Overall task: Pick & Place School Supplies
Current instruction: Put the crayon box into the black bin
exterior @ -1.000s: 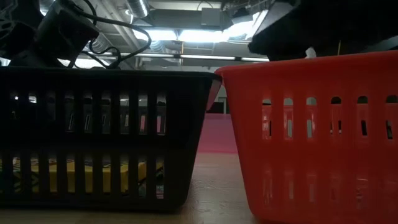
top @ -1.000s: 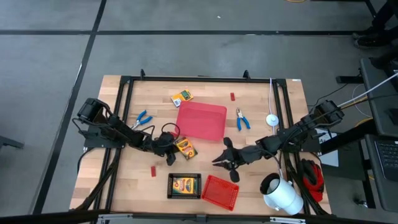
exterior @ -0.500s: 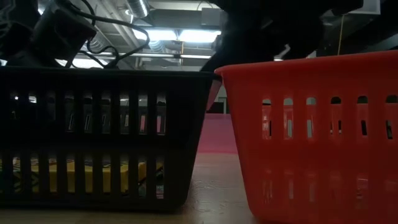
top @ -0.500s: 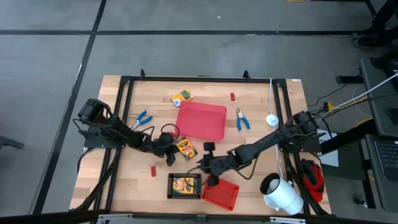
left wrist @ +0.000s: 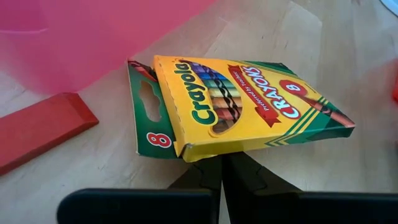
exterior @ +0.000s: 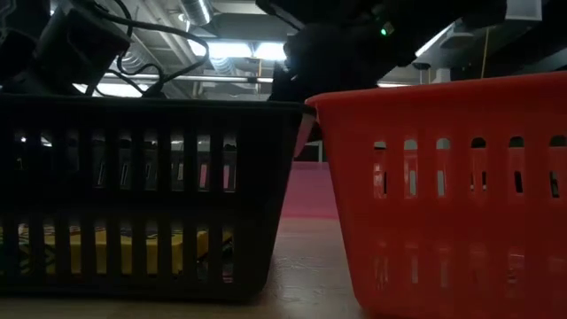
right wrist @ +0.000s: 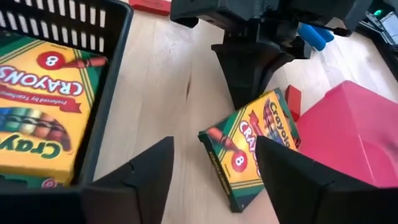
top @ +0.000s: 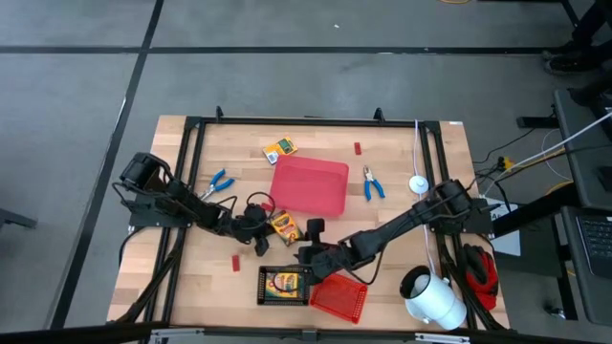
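A yellow-and-green crayon box (top: 284, 226) (left wrist: 242, 102) lies flat on the table near the red tray's near left corner. My left gripper (top: 260, 236) (left wrist: 221, 169) is shut, its tips at that box's long edge. My right gripper (top: 311, 250) (right wrist: 211, 180) stands open over bare table, between that box (right wrist: 249, 149) and the black tray (top: 264, 287), touching nothing. A second crayon box (right wrist: 37, 112) lies in the black tray. A third (top: 280, 149), blue pliers (top: 219, 182) (top: 372, 182) and small red blocks (top: 358, 148) (top: 235, 263) lie about the table. My left gripper sets its shut fingertips (right wrist: 244, 104) against the crayon box's long yellow side edge (left wrist: 211, 148), near its flap end. The fingers come slanting down from the table's left. The box lies flat on the wood, its printed face up.
The red tray (top: 330, 201) sits at mid-table. A red mesh basket (top: 338, 294) (exterior: 443, 195) stands right of the black tray (exterior: 151, 195) at the near edge. A white roll (top: 430, 298) and a white round thing (top: 418, 183) are at the right. A black frame rims the table.
My right gripper has gone toward the table's left edge, from beside the red tray's near right corner to a spot just beyond the black tray and next to the crayon box. My left gripper and the box have kept still.
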